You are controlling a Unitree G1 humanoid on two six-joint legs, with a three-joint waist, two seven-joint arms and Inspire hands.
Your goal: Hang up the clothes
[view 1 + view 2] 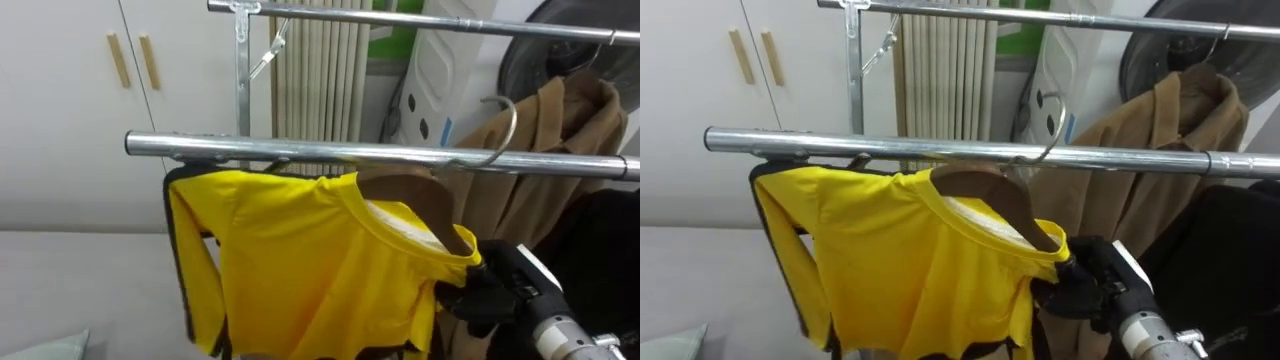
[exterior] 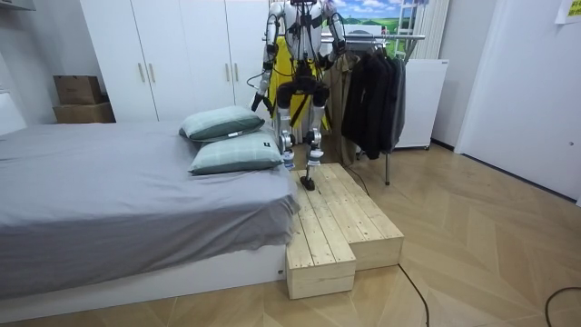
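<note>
As hanger [image 1: 410, 190] hooks rail [image 1: 250, 148], yellow shirt [image 1: 300, 260] (draped) — right hand [image 1: 1080, 285] gripping

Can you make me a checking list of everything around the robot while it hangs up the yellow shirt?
surface: metal rail; the robot stands before it on a wooden platform.
job's things: yellow shirt on a wooden hanger, hook over the rail.
clutter: brown coat and dark clothes hanging alongside.
hands: right hand clutches the shirt's shoulder; left hand hangs low.
cables: black ones on the floor, one beside the platform.
surroundings: white wardrobe, grey bed, two pillows.
</note>
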